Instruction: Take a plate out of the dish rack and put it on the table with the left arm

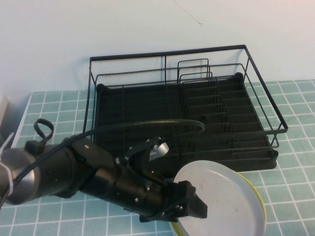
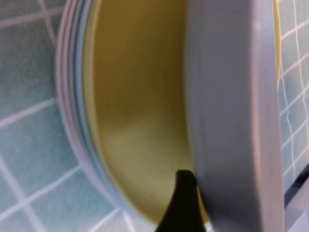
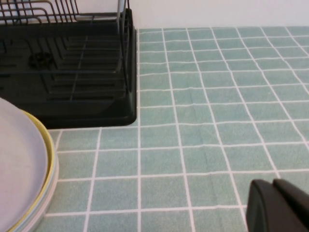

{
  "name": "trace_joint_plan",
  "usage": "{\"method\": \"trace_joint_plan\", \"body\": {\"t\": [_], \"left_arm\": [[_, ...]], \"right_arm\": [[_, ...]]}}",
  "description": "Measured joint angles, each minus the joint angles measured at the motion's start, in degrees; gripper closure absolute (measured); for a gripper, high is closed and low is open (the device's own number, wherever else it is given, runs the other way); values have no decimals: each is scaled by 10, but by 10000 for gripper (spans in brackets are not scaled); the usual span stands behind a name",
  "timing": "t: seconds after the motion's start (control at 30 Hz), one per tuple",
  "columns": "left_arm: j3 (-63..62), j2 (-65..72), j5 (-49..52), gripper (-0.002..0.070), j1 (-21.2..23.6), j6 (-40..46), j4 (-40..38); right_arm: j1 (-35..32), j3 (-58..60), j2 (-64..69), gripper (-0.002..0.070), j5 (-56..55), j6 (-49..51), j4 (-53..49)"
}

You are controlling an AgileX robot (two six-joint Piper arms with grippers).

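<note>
The grey-white plate (image 1: 226, 201) is tilted, its left edge raised off a yellow plate (image 1: 261, 206) on the teal tiled table (image 1: 295, 177), just in front of the black wire dish rack (image 1: 197, 118). My left gripper (image 1: 199, 206) is at the plate's left edge, open, with the rim between its jaws. In the left wrist view one black finger (image 2: 183, 203) sits under the plate (image 2: 231, 121), above the yellow plate (image 2: 140, 111). The other finger is out of sight. My right gripper (image 3: 277, 208) is shut and empty, low over the tiles to the right of the plate (image 3: 19, 169).
The dish rack (image 3: 72, 63) holds no plates in view, and its upright dividers stand at the back right. More plate rims (image 2: 72, 96) show beneath the yellow plate. A white wall runs behind the rack. Open tiles (image 3: 217, 96) lie right of the rack.
</note>
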Motion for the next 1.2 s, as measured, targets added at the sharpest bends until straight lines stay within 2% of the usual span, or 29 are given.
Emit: {"method": "trace_joint_plan", "body": {"t": [0.3,0.4,0.43,0.5,0.57,0.6,0.67,0.77,0.97,1.2], "left_arm": [[0,-101,71,152,100,-146,238],[0,-151,97,179,126,-170,294],[0,-171,105,216,130,-175,308],[1,-213,117,336,135,-175,328],[1,-268,124,513,138,-160,342],[2,-297,128,568,138,-155,344],[2,-359,132,630,138,-150,350],[2,-447,131,662,138,-148,370],[2,-616,114,673,138,-147,442],[2,-709,110,676,138,-147,481]], "right_arm": [[0,0,0,678,0,0,0],[0,0,0,678,0,0,0],[0,0,0,678,0,0,0],[0,0,0,678,0,0,0],[0,0,0,678,0,0,0],[0,0,0,678,0,0,0],[0,0,0,678,0,0,0],[0,0,0,678,0,0,0],[0,0,0,678,0,0,0],[0,0,0,678,0,0,0]]}}
